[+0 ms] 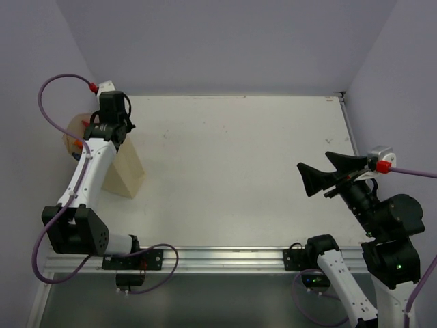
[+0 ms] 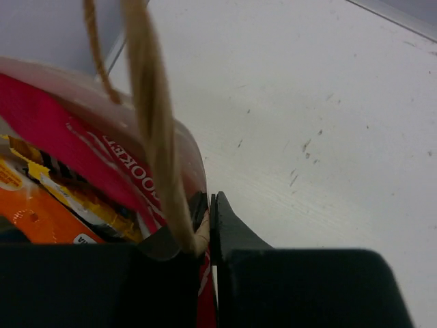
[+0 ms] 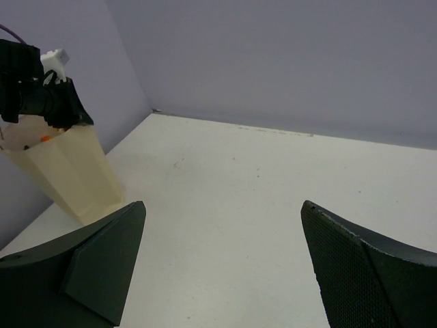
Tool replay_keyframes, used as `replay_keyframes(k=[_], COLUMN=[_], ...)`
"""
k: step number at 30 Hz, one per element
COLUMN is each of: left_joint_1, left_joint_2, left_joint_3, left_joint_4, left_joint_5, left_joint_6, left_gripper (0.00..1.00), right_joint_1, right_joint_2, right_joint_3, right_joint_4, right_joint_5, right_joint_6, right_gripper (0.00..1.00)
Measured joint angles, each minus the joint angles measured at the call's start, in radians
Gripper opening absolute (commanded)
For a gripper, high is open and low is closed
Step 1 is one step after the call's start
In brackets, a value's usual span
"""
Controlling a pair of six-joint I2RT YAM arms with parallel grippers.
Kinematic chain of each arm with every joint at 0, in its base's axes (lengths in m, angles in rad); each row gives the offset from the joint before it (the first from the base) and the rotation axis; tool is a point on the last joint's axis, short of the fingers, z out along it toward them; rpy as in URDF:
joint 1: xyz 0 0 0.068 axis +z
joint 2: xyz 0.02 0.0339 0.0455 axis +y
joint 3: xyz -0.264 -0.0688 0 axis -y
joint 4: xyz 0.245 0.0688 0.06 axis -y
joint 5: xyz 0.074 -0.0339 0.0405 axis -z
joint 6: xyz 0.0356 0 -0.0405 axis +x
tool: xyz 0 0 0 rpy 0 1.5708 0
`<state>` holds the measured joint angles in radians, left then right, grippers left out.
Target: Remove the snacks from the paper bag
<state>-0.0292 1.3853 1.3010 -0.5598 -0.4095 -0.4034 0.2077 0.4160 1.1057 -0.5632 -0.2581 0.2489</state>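
Observation:
The paper bag stands upright at the table's left side, its mouth under my left arm; the right wrist view shows it too. My left gripper reaches into that mouth, its jaws pinched together on the edge of the large red-pink-and-white snack bag. A tan bag handle crosses in front of the left finger. An orange packet and a yellow wrapper lie behind the red bag inside. My right gripper hovers open over the table's right side with nothing between its fingers.
The white table is enclosed by lilac walls at the left, back and right. The bag stands close to the left wall. A metal rail with both arm bases runs along the near edge.

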Motion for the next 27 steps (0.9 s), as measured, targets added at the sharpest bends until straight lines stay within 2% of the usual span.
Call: replay_keyframes(k=[1,5,16,22,25,26,27], left_joint_1=[0.000,-0.049,-0.443,-0.570,-0.600,-0.607,-0.612], left_joint_2=[0.002,0.011,0.068,0.064,0.059,0.058,0.058], left_joint_3=[0.000,0.000,0.033,0.040,0.040,0.040,0.040], left_joint_4=[0.005,0.021,0.069,0.106,0.102,0.100,0.098], left_joint_5=[0.026,0.124,0.416,0.553,0.592,0.602,0.608], left_joint_6=[0.011,0.077,0.227,0.232,0.235,0.237,0.241], left_gripper=[0.01,0.00,0.00,0.00,0.06,0.21,0.32], right_joint_1=[0.000,0.002,0.002,0.002,0.002,0.002,0.002], right_joint_2=[0.000,-0.004,-0.007,-0.006,-0.004,-0.003,-0.001], right_joint_3=[0.000,-0.002,-0.002,-0.001,0.002,0.003,0.004], right_joint_4=[0.000,0.002,0.001,-0.002,-0.005,-0.006,-0.006], right_joint_5=[0.004,0.006,0.005,0.005,0.005,0.005,0.005], right_joint_6=[0.000,0.000,0.000,0.000,0.000,0.001,0.001], right_gripper=[0.99,0.99,0.99,0.99,0.99,0.99,0.99])
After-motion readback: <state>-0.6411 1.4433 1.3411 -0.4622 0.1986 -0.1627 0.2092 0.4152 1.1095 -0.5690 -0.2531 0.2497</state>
